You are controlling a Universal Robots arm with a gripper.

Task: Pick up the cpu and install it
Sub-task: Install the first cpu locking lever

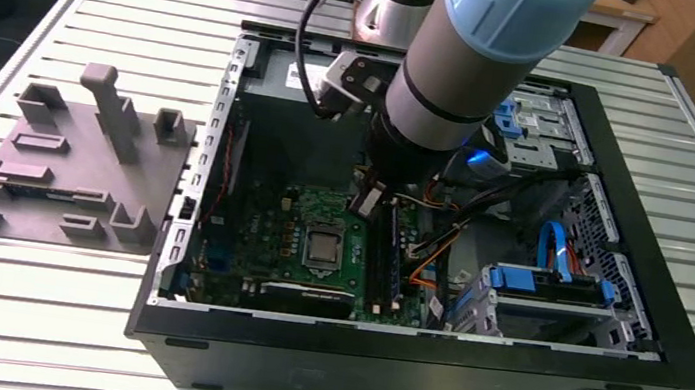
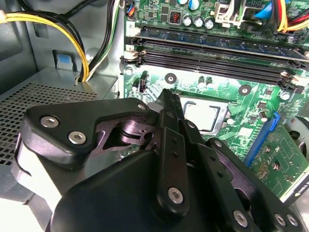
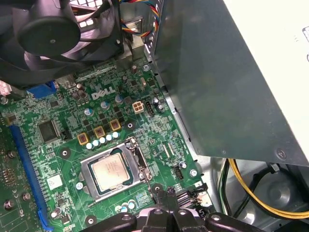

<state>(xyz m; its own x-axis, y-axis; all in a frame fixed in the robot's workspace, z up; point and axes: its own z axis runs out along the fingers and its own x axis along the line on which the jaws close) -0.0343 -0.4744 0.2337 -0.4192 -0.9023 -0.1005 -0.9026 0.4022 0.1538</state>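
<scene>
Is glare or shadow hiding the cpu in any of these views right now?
First wrist view: the cpu in its socket is evenly lit and sharp, with a soft sheen on its top. Second wrist view: bright glare washes out the cpu, and the dark gripper covers part of it. Exterior view: the cpu is small but unshadowed; the aluminium table is overexposed.

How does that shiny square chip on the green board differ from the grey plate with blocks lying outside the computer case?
The cpu is a small, flat, shiny metal square; the grey moulded plate is far larger, matt, and carries upright blocks. The cpu sits in its socket on the motherboard inside the case; the plate lies on the slatted table, at the exterior view's left. Both lie flat and are greyish.
</scene>
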